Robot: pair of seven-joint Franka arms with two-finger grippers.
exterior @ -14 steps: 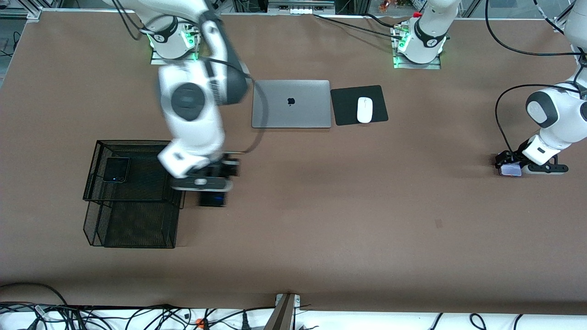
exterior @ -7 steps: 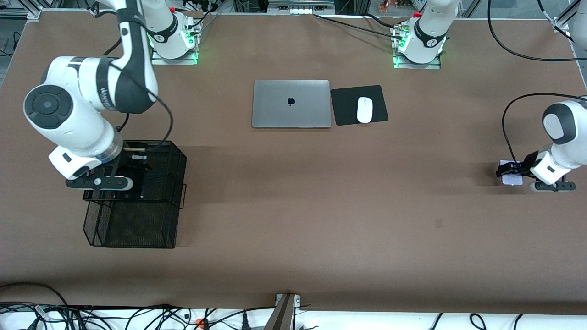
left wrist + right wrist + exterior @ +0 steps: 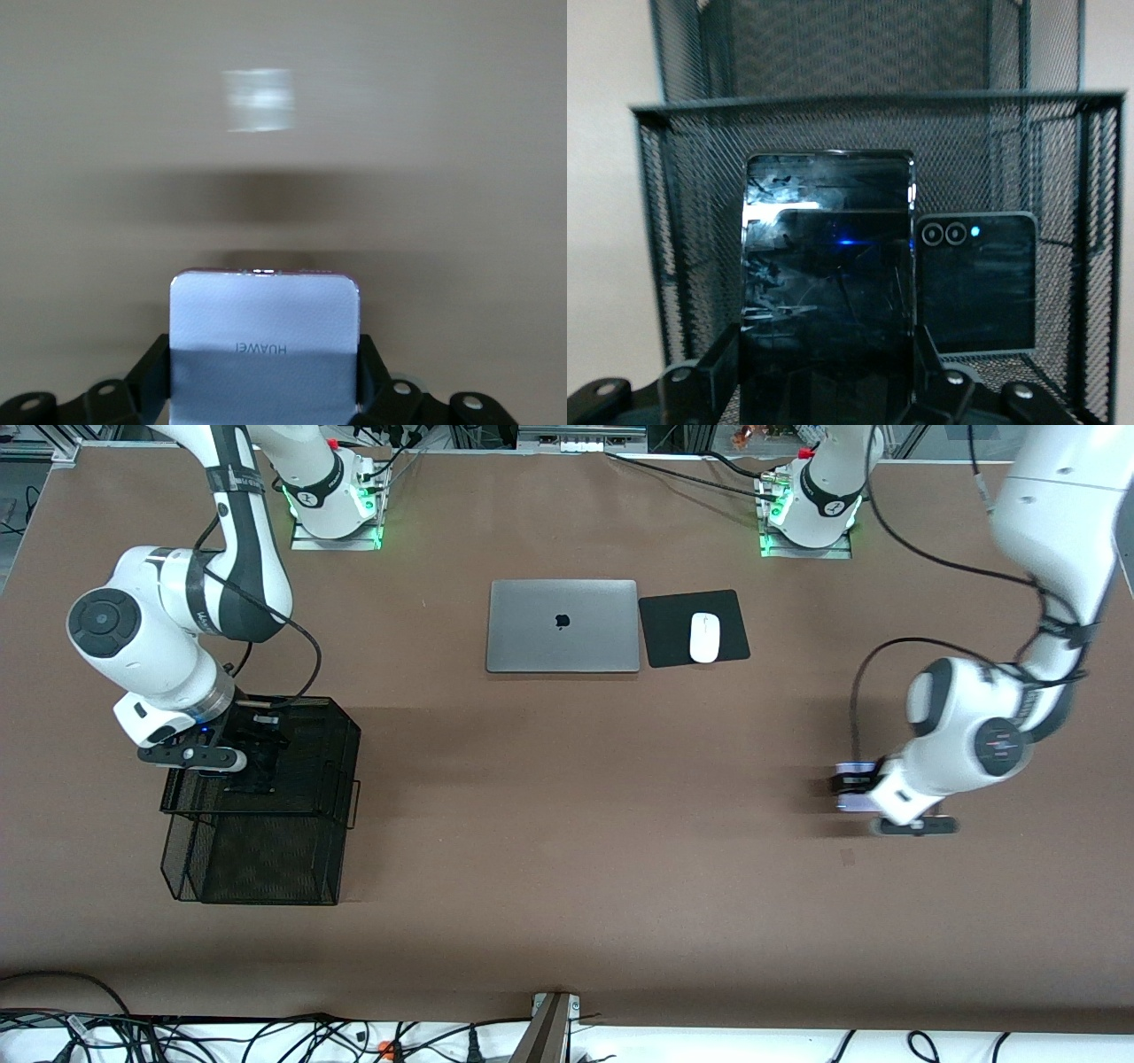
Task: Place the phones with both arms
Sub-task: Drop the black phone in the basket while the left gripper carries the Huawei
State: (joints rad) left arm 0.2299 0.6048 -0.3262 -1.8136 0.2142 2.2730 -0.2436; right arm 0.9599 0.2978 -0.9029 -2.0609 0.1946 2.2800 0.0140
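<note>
My right gripper is over the upper tray of the black mesh basket, shut on the long black slab phone. The small squarish black phone lies flat in that tray beside the slab; in the front view the right arm hides it. My left gripper is over bare table toward the left arm's end, shut on the small lavender-white phone. In the left wrist view this phone sits between the black fingers, with "HUAWEI" printed on it.
The basket has a second, lower mesh tray nearer the front camera. A closed silver laptop and a white mouse on a black pad lie near the bases. The table surface is brown.
My right gripper swung with the slab from beside the basket to over its upper tray. My left gripper lifted the lavender-white phone and carried it toward the table's middle.
</note>
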